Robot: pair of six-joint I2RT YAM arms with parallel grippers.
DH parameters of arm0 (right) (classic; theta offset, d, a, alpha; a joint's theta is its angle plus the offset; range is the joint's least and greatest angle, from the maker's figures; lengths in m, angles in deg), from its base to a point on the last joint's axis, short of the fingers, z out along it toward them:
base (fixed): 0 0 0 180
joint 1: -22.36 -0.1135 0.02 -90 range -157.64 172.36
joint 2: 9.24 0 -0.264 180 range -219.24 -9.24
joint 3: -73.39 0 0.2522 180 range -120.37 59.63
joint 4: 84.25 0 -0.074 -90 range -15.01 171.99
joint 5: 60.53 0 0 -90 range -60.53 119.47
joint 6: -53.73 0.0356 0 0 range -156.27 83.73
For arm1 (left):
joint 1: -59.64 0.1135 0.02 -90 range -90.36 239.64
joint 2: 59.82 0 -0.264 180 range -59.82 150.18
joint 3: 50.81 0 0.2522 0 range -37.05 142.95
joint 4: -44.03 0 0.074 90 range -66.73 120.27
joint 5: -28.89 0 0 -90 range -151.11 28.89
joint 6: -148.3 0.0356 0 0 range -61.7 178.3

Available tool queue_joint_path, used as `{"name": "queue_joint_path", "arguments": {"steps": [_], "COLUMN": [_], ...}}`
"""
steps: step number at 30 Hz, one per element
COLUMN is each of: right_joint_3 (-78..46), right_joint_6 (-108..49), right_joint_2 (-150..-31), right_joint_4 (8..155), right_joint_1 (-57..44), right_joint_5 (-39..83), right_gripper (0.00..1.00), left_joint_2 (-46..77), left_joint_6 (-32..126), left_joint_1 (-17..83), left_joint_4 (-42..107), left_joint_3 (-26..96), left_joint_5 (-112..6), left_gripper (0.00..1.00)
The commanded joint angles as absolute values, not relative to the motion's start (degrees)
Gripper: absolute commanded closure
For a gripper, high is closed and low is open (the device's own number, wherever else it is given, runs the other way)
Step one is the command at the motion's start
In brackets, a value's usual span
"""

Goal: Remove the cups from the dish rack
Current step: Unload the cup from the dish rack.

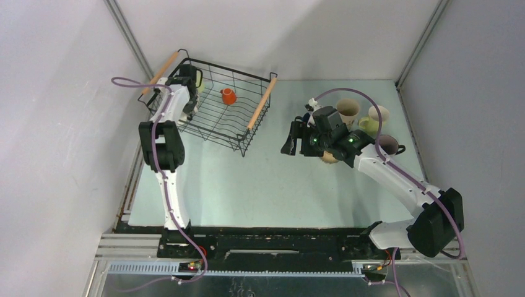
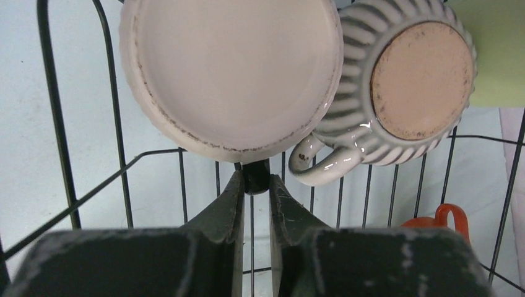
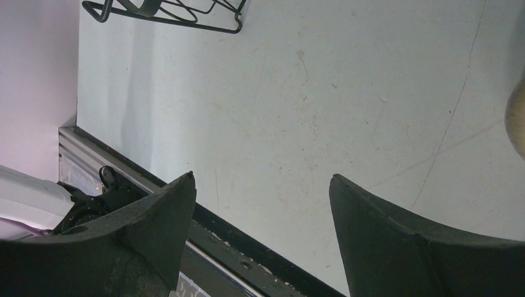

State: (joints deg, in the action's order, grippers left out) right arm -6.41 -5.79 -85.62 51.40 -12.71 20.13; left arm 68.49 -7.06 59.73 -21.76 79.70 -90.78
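Four cups are seen in the dish rack (image 1: 262, 103), with the left tool (image 2: 254, 179) held at its left end, toward the near side.

The left tool's jaws are drawn almost together on a small dark piece (image 2: 255, 173) that cannot be identified, right at the edge of an upturned pale cup (image 2: 232, 74). An upturned ribbed cup (image 2: 402, 80) is set just beside that cup, its handle turned toward the tool, and an orange cup (image 1: 228, 96) is seen farther off, near the rack's middle. The right tool (image 3: 261, 179) is held wide open with nothing in it above the desk (image 1: 266, 185), well apart from the rack; a cream cup (image 1: 347, 111) and others are stood on the desk just behind it.
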Motion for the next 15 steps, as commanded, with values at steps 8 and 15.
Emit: {"name": "queue_joint_path", "arguments": {"steps": [8,15], "right_joint_3": [-6.3,-5.9], "right_joint_6": [-5.53,-5.59], "right_joint_2": [-85.5,-85.01], "right_joint_4": [53.09,53.19], "right_joint_1": [-13.15,-13.28], "right_joint_5": [20.24,20.33], "right_gripper": [0.14,0.14], "left_joint_2": [67.56,66.43], "left_joint_6": [-5.15,-6.47], "left_joint_1": [56.06,55.37], "left_joint_4": [-23.28,-23.99], "left_joint_3": [82.65,81.58], "left_joint_5": [-93.59,-93.6], "left_gripper": [1.0,1.0]}}
